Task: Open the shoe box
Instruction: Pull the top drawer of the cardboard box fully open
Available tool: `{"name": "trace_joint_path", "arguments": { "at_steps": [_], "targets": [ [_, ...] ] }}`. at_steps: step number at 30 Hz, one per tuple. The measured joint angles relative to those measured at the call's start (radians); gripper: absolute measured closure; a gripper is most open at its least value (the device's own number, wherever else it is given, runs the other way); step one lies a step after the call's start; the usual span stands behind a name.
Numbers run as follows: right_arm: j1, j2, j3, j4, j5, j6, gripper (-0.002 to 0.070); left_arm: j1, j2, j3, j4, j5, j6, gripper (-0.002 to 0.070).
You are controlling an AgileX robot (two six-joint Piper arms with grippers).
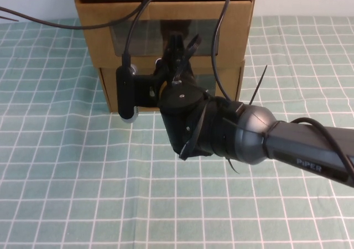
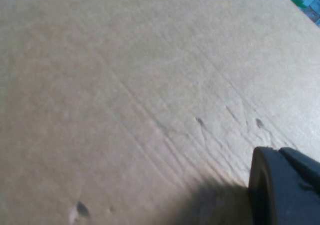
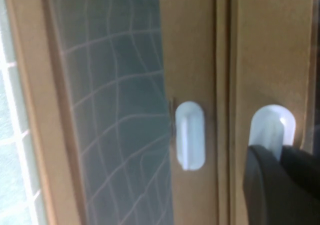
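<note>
Glossy black right arm [image 1: 310,149] with a rounded joint and grey PIPER lettering [image 1: 306,164] fills the lower right. Thin black cables [image 1: 214,44] and zip ties [image 1: 257,86] trail above it. The black right hand [image 1: 180,47] sits upper centre. The matte black left hand [image 2: 285,185] shows lower right in the left wrist view.

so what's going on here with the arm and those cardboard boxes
The right arm stretches across the table to the front of the stacked cardboard shoe boxes. The right gripper is shut at a white handle, though it's unclear whether it actually grips it. The left gripper sits close against plain cardboard, apparently one of the boxes. No box looks opened yet.
</note>
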Motion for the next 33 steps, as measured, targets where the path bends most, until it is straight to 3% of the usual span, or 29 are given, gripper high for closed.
{"name": "trace_joint_path", "arguments": {
  "at_steps": [17,27,33],
  "targets": [
    [0.066,-0.032,0.015,0.132,0.086,-0.103,0.0669,0.000,0.006,0.000,-0.012,0.000,-0.002,0.0680],
    [0.115,-0.266,0.382,0.009,-0.051,0.061,0.0669,0.000,0.006,0.000,-0.016,-0.002,-0.002,0.0680],
    [0.115,-0.333,0.499,-0.074,-0.082,0.178,0.0669,-0.004,0.006,0.000,-0.026,0.009,-0.002,0.0680]
  ]
}}
